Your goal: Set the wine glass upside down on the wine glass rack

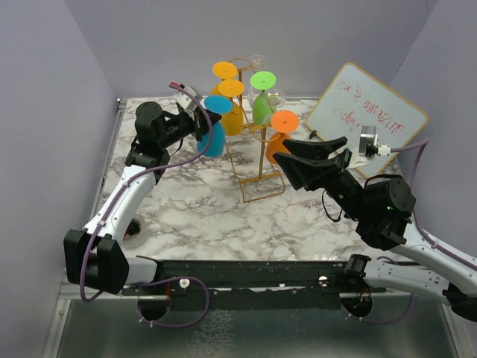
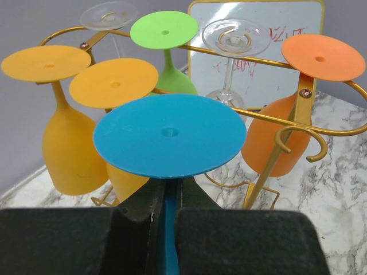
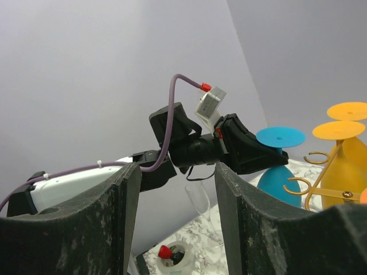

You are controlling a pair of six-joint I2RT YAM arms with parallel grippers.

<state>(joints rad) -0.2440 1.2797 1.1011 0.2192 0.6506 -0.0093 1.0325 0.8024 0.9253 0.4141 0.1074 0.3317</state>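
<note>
A: What surrounds the desk point(image 1: 194, 209)?
B: I see plain lilac-grey walls point(image 1: 45, 112) on three sides, evenly lit. The desk top is grey-veined white marble. A gold-framed whiteboard point(image 1: 373, 112) leans back right.
</note>
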